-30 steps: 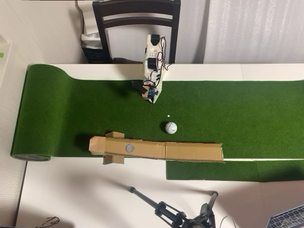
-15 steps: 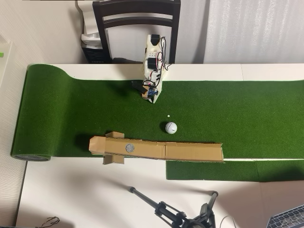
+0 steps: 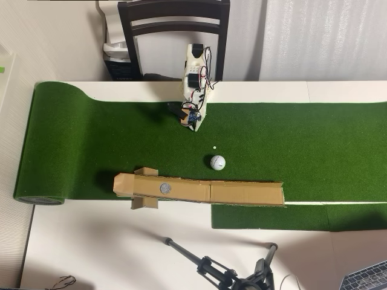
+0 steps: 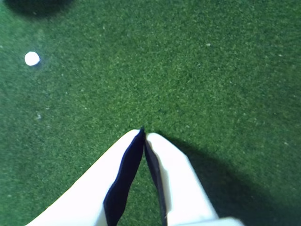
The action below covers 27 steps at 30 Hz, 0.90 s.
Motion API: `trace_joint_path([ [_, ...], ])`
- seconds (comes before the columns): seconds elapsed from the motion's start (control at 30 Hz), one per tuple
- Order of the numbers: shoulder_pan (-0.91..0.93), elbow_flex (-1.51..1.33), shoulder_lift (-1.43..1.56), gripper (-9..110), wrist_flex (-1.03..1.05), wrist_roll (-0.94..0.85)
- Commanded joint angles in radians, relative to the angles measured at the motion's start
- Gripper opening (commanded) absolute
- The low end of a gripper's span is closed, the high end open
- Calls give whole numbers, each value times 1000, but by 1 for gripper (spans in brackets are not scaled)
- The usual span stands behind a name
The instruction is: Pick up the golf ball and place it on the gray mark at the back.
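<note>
In the overhead view the white golf ball (image 3: 217,162) rests on the green turf just above the long tan cardboard strip (image 3: 242,193). The gray mark (image 3: 165,188) is a small round circle set in that cardboard, to the ball's lower left. My gripper (image 3: 195,122) hangs folded near the arm's base, well above the ball. In the wrist view the gripper (image 4: 143,132) is shut, its two white fingers (image 4: 174,179) meeting at the tips over bare turf with nothing held. The golf ball is outside the wrist view.
A tiny white dot (image 3: 214,147) lies on the turf just above the ball, and the white dot (image 4: 32,58) shows at the upper left of the wrist view. A dark chair (image 3: 174,24) stands behind the arm. A tripod (image 3: 224,275) lies on the white table below the turf.
</note>
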State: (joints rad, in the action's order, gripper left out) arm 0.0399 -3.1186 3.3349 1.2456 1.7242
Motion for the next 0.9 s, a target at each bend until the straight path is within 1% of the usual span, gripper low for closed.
trace_joint_path([
  [0.0, 3, -77, 91, 0, 3, -5],
  [0.53, 0, -77, 91, 0, 0, 6],
  [0.7, -3, -21, 91, 0, -2, 8],
  [0.77, -3, 29, 86, 4, 0, 5],
  [0.87, -5, 95, 75, 17, 15, -6],
])
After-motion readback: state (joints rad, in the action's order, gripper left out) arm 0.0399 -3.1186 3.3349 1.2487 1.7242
